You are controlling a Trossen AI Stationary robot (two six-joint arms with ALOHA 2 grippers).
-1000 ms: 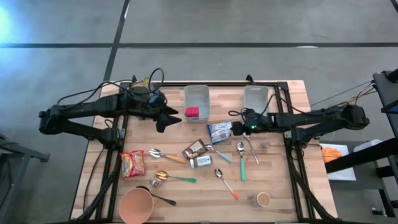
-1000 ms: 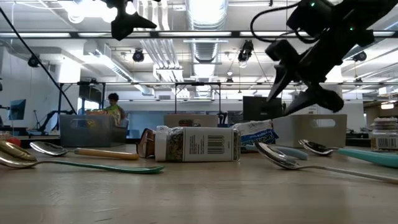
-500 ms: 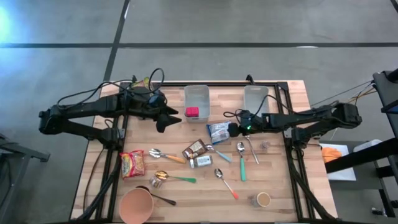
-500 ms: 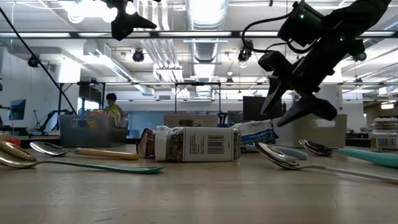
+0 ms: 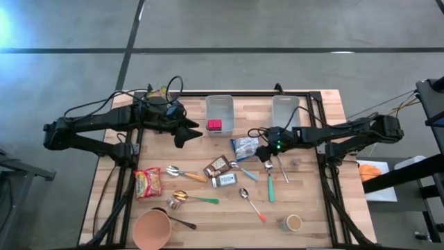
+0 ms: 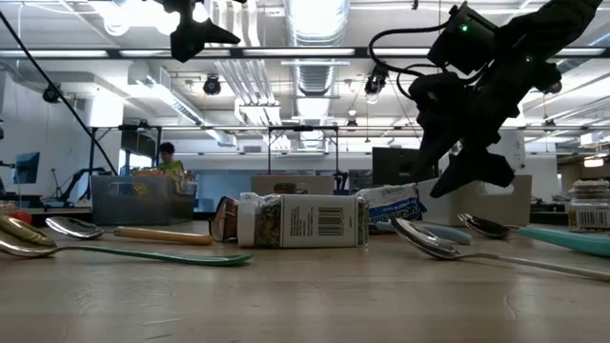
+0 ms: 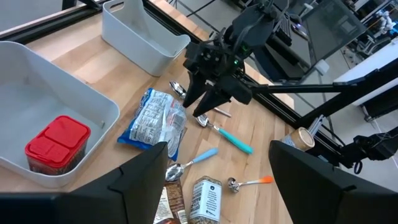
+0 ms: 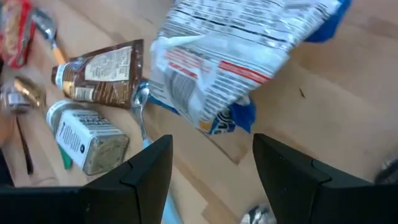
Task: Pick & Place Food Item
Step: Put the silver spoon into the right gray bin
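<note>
A blue-and-white snack packet [image 5: 244, 146] [image 8: 239, 56] lies flat on the wooden table, right of centre. My right gripper [image 5: 260, 151] [image 6: 456, 170] hovers open just off the packet's right edge, slanting down, clear of the table. A red container [image 5: 214, 126] [image 7: 57, 142] sits inside the left white bin [image 5: 208, 111]. Beside that bin, on its left, my left gripper [image 5: 186, 133] [image 7: 217, 162] waits high and open with nothing between its fingers.
A second white bin [image 5: 285, 110] stands at the far edge, right of the first. Nearer lie a brown packet [image 5: 216, 166], a spice jar [image 5: 223, 180], several spoons [image 5: 269, 173], a red noodle packet [image 5: 147, 182], an orange cup [image 5: 152, 229] and a paper cup [image 5: 293, 222].
My right gripper has rolled about its own pointing line and tipped further down, edging toward the snack packet. Its fingers stay as far apart as before. Nothing on the table has moved.
</note>
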